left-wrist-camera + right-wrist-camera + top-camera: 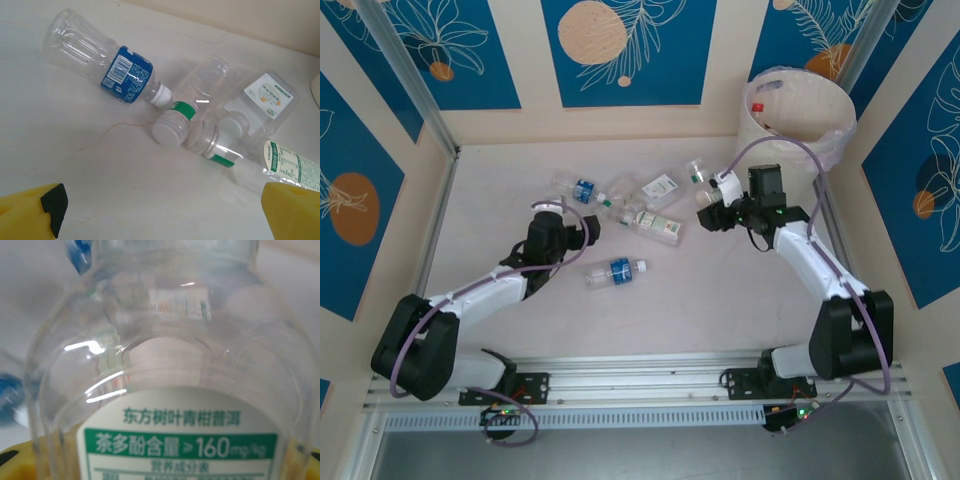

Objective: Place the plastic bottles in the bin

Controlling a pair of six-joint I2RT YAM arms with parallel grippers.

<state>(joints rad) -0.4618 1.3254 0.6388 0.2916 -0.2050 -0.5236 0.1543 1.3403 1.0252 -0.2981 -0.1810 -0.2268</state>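
Over the bench [500, 200], top camera first: the bin [820, 100] stands in the far right corner, and what looks like a red-capped bottle [757, 105] already lies inside. Several plastic bottles [655, 225] are scattered mid-bench, so I'd judge most of the job is left. The right gripper [713, 207] hangs between that cluster and the bin, carrying a green-labelled bottle [720, 188]. The left gripper [586, 230] sits just beside the pile.

Left wrist now: jaws spread wide, grasping nothing, with a blue-labelled bottle [100, 60] and its neighbours lying ahead.

Right wrist: jaws clamped part-way round the green-labelled bottle [175, 390], which is hard up against the lens.
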